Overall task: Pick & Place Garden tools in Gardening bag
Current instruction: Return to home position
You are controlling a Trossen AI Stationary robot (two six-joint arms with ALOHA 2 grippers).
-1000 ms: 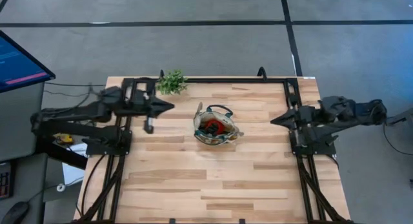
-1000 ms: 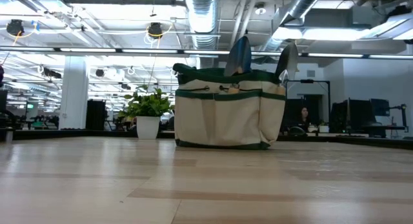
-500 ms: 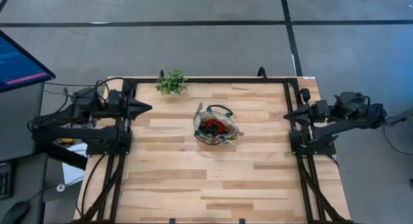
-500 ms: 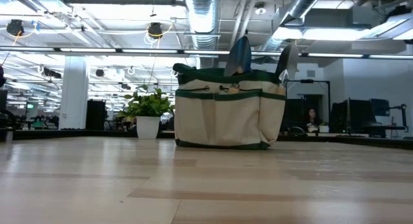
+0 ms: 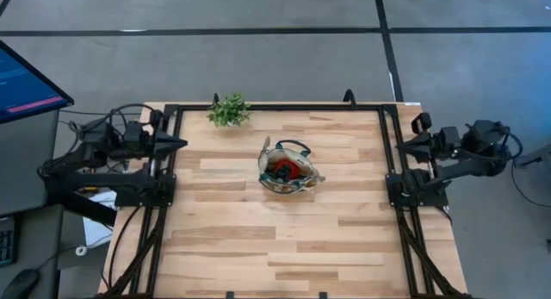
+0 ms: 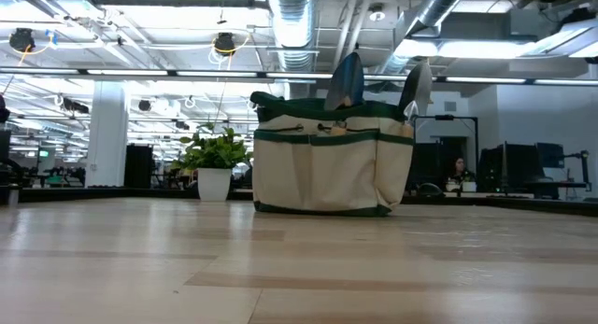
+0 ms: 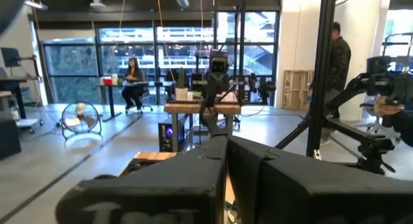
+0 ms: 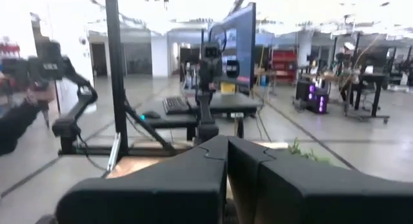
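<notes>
The beige gardening bag (image 5: 287,168) with dark green trim stands upright on its base a little beyond the table's middle. Garden tools stand in it: a red-and-black tool (image 5: 287,169) shows from above, and two metal heads (image 6: 348,79) (image 6: 418,84) stick up over its rim in the low view. My left gripper (image 5: 181,143) is shut and empty over the table's left edge, pointing level toward the bag. My right gripper (image 5: 399,146) is shut and empty at the table's right edge, pointing level toward the bag.
A small green potted plant (image 5: 228,109) stands at the far edge, left of the bag. Black frame rails (image 5: 159,204) (image 5: 403,208) run along the left and right sides of the wooden table. A monitor (image 5: 24,82) stands off the table at the left.
Both arms have drawn back from the bag, staying about level: my left gripper toward the table's left edge, my right gripper toward the right edge. Both stay shut and empty. The bag and its tools have kept still.
</notes>
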